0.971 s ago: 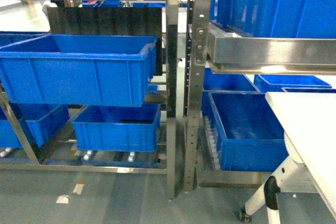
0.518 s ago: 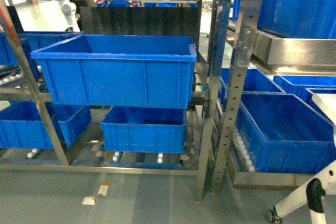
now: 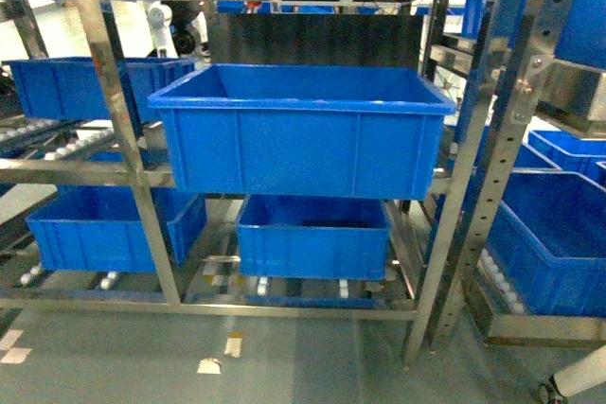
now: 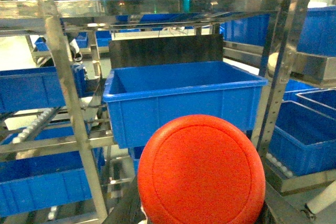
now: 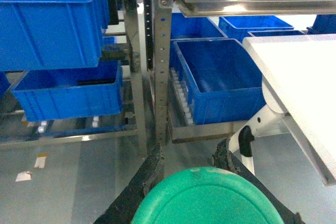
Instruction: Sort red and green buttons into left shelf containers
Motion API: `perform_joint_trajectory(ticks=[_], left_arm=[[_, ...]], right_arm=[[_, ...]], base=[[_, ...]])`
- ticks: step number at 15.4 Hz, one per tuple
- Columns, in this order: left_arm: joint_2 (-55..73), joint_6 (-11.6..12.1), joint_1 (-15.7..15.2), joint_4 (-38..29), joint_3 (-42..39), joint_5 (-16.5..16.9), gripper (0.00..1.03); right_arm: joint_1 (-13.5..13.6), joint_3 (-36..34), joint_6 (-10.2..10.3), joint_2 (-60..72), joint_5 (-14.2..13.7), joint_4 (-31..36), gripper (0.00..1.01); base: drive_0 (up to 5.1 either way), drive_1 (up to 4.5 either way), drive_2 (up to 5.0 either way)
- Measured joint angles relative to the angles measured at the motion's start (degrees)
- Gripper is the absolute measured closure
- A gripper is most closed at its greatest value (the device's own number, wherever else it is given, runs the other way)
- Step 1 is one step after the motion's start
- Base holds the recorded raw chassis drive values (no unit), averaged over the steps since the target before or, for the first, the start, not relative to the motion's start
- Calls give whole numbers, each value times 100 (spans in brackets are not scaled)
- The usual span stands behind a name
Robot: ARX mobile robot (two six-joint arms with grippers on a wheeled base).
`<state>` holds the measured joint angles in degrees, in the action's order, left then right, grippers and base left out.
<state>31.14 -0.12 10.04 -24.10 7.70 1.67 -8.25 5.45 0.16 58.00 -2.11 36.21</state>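
At the bottom of the left wrist view, a red button (image 4: 201,170) is being held in the left end effector (image 4: 199,203), its round glossy cap filling the lower middle of the picture; only dark edges of the fingers are being shown beside it, closed on the button's body. At the bottom of the right wrist view, a green button (image 5: 207,196) is being gripped in the same way by the right end effector (image 5: 205,203), with dark fingers (image 5: 147,182) seen at either side of the cap.

Outward from the red cap, at twelve o'clock, a large blue bin (image 4: 184,95) is being carried on the middle level of the left shelf (image 3: 114,130), its open top facing up and its long axis running across the view. In the head view this bin (image 3: 303,139) is sitting at centre, with a lower blue bin (image 3: 312,234) beneath it at six o'clock and another bin (image 3: 114,224) at eight o'clock.

The left arm is judged to be nearer the upper bin, which lies straight ahead of it and above. From the right wrist, that shelf lies at ten o'clock, while a white bench (image 5: 299,87) is being shown at three o'clock. Neither end effector is seen in the head view.
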Motion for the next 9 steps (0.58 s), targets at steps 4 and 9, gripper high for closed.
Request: perform_joint_trajectory(ticks=[4,9], left_arm=[[-4,-11,-9,-4,0,-37,79],[-2,-11,0,0,0,0,79]], right_arm=[[4,-4,-2,-2,24,0,75],[0,-7,-2,0,0,-9,75]], base=[[0,0,0],[49,49,49]])
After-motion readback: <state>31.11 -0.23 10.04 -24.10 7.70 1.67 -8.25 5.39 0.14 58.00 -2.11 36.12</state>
